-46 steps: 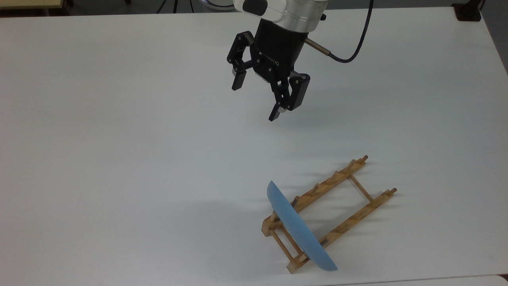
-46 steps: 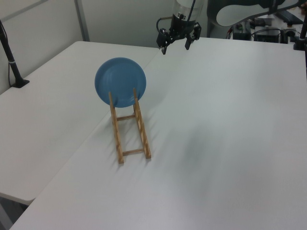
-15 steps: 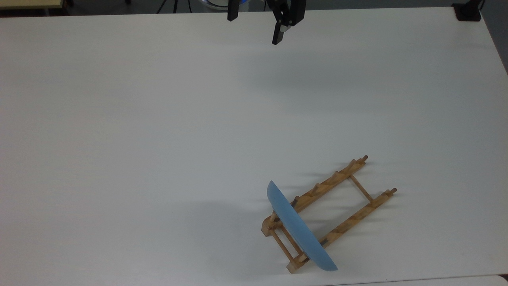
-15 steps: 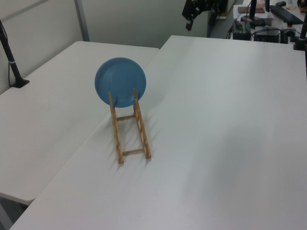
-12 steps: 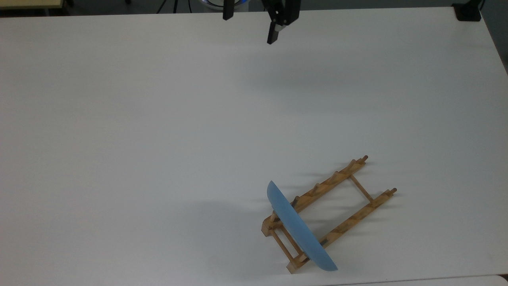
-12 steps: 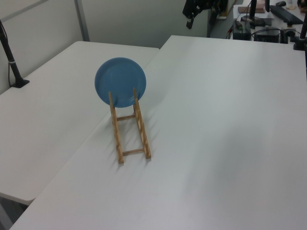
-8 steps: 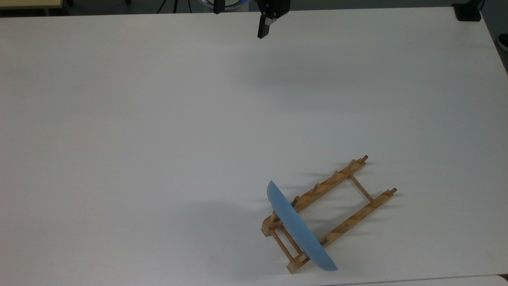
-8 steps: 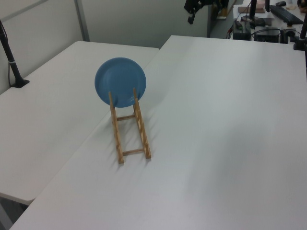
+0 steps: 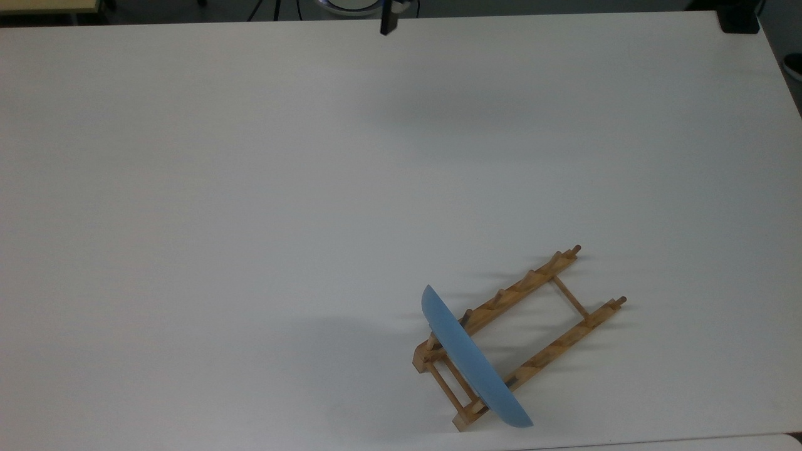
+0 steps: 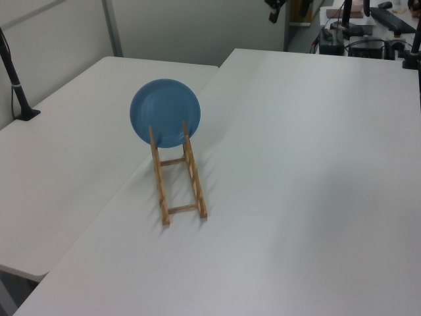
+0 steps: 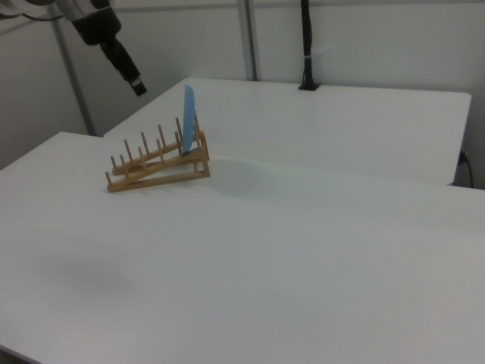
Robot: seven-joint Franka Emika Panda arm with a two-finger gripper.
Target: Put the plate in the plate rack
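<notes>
The light-blue plate (image 9: 470, 360) stands on edge in the end slot of the wooden plate rack (image 9: 551, 313), near the top view's bottom edge. The left view has the plate (image 10: 164, 112) facing the camera, upright at the far end of the rack (image 10: 181, 187). Seen edge-on in the right view, the plate (image 11: 189, 120) sits at the rack's (image 11: 155, 163) taller end. My gripper (image 11: 130, 72) hangs high above the table, far from both, with nothing in it. One lone fingertip (image 9: 388, 25) pokes in at the top view's top edge, its partner well apart from it.
The white table (image 9: 250, 188) joins a second table (image 10: 72, 131) along a seam beside the rack. A black post (image 11: 306, 45) is clamped at the far table's edge, and a dark block (image 9: 739, 19) sits at the top view's top right corner.
The gripper has kept rising and drawing back toward the top view's top edge, drifting left; now just one fingertip remains there. Plate and rack have not moved.
</notes>
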